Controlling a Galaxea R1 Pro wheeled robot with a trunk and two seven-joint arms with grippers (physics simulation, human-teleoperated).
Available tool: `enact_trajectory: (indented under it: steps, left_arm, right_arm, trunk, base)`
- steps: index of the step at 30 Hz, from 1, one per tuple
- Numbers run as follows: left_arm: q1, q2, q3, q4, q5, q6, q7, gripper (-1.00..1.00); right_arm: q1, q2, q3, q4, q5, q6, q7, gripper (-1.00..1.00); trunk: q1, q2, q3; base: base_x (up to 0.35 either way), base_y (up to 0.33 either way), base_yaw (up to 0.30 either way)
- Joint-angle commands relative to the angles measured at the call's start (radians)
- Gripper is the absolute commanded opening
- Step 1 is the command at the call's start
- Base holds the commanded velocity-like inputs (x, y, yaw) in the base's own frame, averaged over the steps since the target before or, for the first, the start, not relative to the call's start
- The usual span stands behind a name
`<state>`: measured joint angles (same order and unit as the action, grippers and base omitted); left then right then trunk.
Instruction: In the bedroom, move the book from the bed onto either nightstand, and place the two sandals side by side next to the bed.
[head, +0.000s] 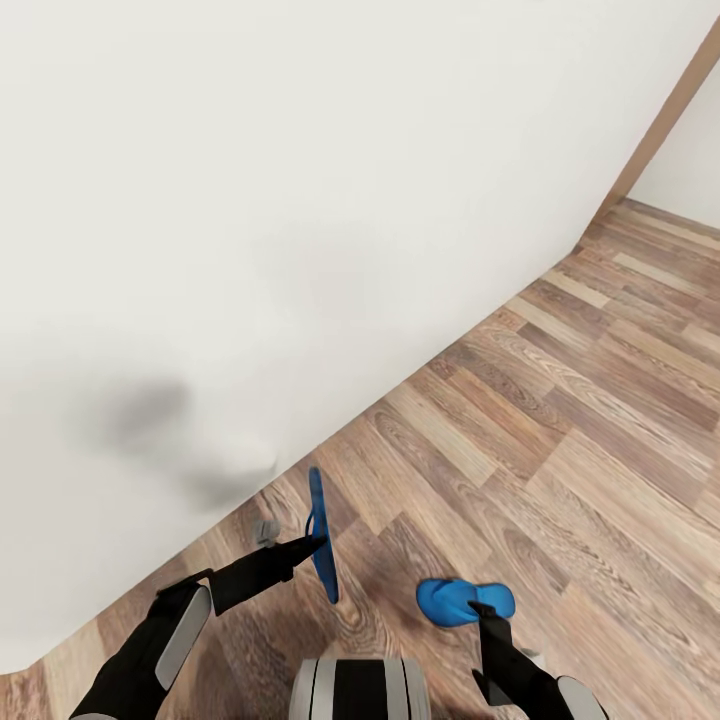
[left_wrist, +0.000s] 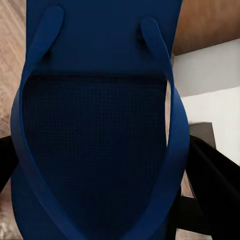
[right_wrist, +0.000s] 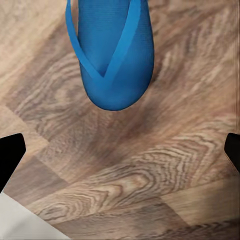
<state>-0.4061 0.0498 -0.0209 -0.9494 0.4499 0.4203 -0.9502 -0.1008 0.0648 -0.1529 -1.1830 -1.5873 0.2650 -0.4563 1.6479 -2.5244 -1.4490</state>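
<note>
The left gripper (head: 312, 545) fingers grasp one blue sandal (head: 322, 535) on edge above the plank floor (head: 560, 400), beside the bed (head: 250, 200). The right gripper (head: 487, 608) fingers are spread, over the second sandal (head: 455, 601) lying flat on the floor to the right.

Domestic bedroom interior: brown plank floor (head: 560, 420), pale bed cover (head: 250, 200) filling 9 to 12 o'clock, tan wood panel (head: 665, 115) at 1 o'clock, one blue sandal (head: 465, 600) on the floor, the other in the left gripper.

The left gripper (head: 312, 546), near the bottom middle of the head view, is closed on something. The right gripper (head: 487, 610), lower right, has fingers wide apart.
</note>
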Motion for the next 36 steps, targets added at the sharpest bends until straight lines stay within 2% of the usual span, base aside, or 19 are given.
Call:
enact_trajectory:
  steps: [1,8,14,19,36]
  left_arm:
    - [0.000,0.001,-0.002,0.000,0.010,0.009,0.000,-1.00]
    - [0.000,0.002,-0.001,0.000,0.015,0.012,-0.002,-1.00]
    - [0.000,0.010,-0.001,0.000,0.081,0.037,-0.065,-1.00]
    - [0.000,0.013,-0.001,0.000,0.091,0.061,-0.076,-1.00]
    - [0.001,0.012,-0.002,0.000,0.092,0.062,-0.076,-1.00]
  right_arm:
    - [0.000,0.001,-0.004,-0.001,-0.005,0.005,-0.006,1.00]
    - [0.000,0.001,-0.004,-0.002,-0.005,0.005,-0.007,1.00]
    - [0.000,0.001,-0.004,-0.002,-0.005,0.005,-0.007,1.00]
    - [0.000,0.001,-0.004,-0.002,-0.005,0.005,-0.007,1.00]
    - [0.000,0.001,-0.003,-0.002,-0.005,0.005,-0.007,1.00]
  trunk:
    - [0.000,-0.001,-0.005]
    - [0.003,-0.002,-0.032]
    - [0.006,-0.004,-0.055]
    - [0.008,-0.005,-0.074]
    - [0.008,-0.005,-0.074]
  base:
    - [0.000,0.000,0.000]
    - [0.000,0.000,0.000]
    - [0.000,0.000,0.000]
    - [0.000,0.000,0.000]
    - [0.065,0.000,0.000]
